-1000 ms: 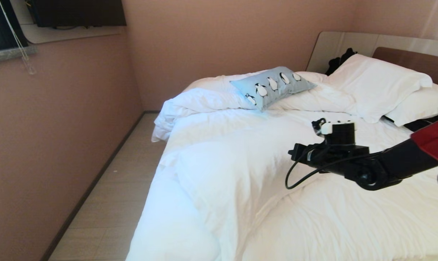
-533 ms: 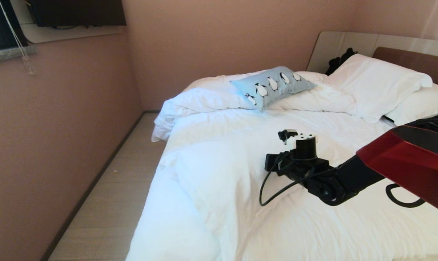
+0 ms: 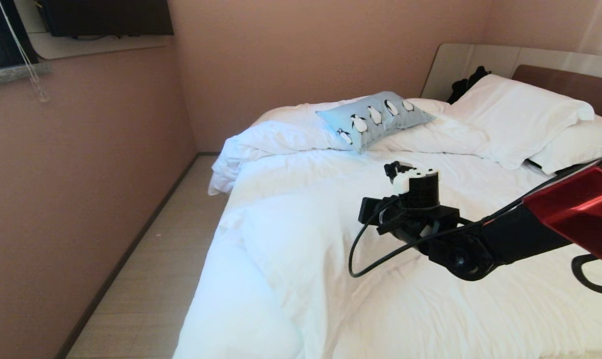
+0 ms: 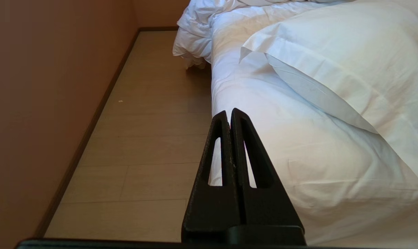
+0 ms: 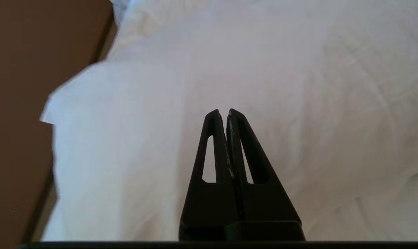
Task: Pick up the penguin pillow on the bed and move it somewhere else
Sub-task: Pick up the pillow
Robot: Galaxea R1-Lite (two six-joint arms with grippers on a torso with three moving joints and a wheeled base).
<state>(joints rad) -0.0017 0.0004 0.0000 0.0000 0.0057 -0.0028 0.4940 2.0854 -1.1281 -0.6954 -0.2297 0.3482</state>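
R gripper [image 5: 228,112] closed, empty, over duvet [image 3: 301,239] mid-bed | penguin pillow [image 3: 375,118] near headboard, well apart | L gripper [image 4: 229,114] closed, at bed [image 4: 299,155] side

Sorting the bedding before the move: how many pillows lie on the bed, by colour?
Light-blue penguin pillow: 1
Plain white pillows: 2, stacked by the headboard
Total: 3
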